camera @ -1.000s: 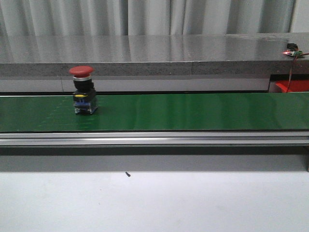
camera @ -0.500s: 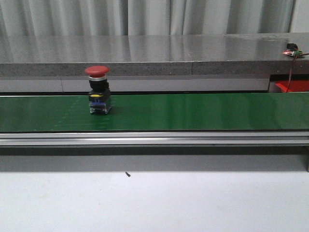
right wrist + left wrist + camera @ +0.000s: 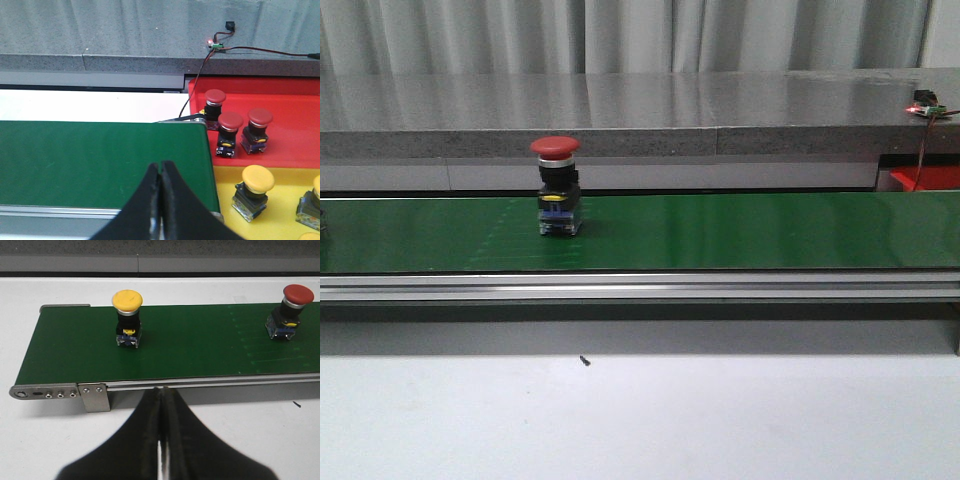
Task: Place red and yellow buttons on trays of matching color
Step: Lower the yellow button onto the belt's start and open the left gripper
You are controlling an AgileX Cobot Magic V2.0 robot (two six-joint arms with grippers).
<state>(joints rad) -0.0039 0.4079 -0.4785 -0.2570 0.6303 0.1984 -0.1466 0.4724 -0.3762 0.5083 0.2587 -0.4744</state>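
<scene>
A red button (image 3: 556,190) stands upright on the green conveyor belt (image 3: 740,232), left of centre; it also shows in the left wrist view (image 3: 289,310). A yellow button (image 3: 127,317) stands on the belt's left end, seen only in the left wrist view. My left gripper (image 3: 161,390) is shut and empty, in front of the belt's near rail. My right gripper (image 3: 160,164) is shut and empty over the belt's right end. The red tray (image 3: 295,107) holds three red buttons (image 3: 229,132). The yellow tray (image 3: 280,220) holds yellow buttons (image 3: 253,191).
A grey ledge (image 3: 640,110) runs behind the belt. A small circuit board with a red light and wires (image 3: 216,46) sits on it near the red tray. A white table (image 3: 640,420) lies in front of the belt, with a small dark speck (image 3: 585,360).
The red button has moved to the right along the belt. Neither gripper appears in the earlier front views.
</scene>
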